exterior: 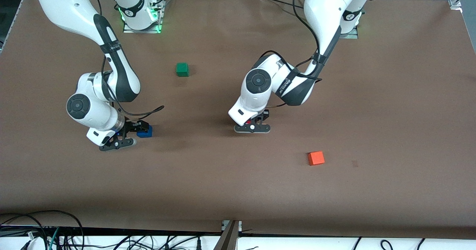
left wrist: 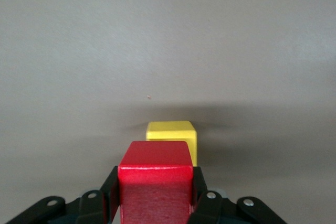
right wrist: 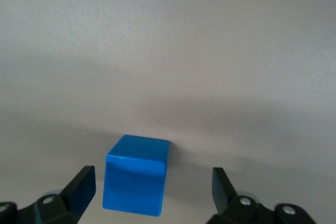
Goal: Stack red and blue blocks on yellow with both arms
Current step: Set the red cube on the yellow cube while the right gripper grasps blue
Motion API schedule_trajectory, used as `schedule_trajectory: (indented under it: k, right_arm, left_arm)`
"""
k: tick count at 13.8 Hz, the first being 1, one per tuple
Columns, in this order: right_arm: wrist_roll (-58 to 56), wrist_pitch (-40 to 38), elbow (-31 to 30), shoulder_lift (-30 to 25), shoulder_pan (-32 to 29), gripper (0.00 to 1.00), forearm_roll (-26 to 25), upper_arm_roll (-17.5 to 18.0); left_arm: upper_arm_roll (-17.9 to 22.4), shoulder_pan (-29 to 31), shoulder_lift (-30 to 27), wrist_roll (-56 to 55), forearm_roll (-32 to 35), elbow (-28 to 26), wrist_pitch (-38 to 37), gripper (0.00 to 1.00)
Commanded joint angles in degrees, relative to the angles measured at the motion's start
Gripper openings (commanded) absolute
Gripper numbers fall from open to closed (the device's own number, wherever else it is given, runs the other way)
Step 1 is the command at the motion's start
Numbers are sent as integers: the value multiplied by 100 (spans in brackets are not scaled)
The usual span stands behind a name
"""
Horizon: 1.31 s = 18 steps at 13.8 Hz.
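My left gripper is shut on the red block, gripping it by two sides at mid-table; a sliver of red shows under the hand in the front view. The yellow cube rests on the table just past the red block, partly covered by it; in the front view it is hidden under the left hand. My right gripper is open and still well above the table, toward the right arm's end. The blue block sits on the table below its spread fingers, closer to one finger, untouched; it also shows in the right wrist view.
A green cube sits on the brown table farther from the front camera, between the two arms. An orange cube lies nearer the front camera, toward the left arm's end. Cables run along the table's front edge.
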Motion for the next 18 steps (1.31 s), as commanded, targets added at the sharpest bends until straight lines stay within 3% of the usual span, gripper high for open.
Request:
schedule_trajectory:
  k: [1, 4, 10, 15, 18]
  right_arm:
    - [44, 326, -283, -7, 10, 95, 317, 63]
    - [35, 441, -363, 46, 19, 85, 416, 80]
    - [-17, 266, -249, -59, 10, 28, 416, 89]
    - [421, -1673, 1242, -103, 10, 27, 416, 89]
    - [693, -2405, 1956, -103, 124, 27, 416, 98]
  left_arm:
    - [122, -218, 287, -250, 57, 408, -154, 18]
    - [123, -227, 296, -260, 75, 461, -163, 18]
    - [280, -323, 340, -251, 83, 488, -163, 20]
    - [413, -438, 515, -260, 75, 794, -320, 21]
    - [413, -455, 560, -260, 75, 848, -391, 27]
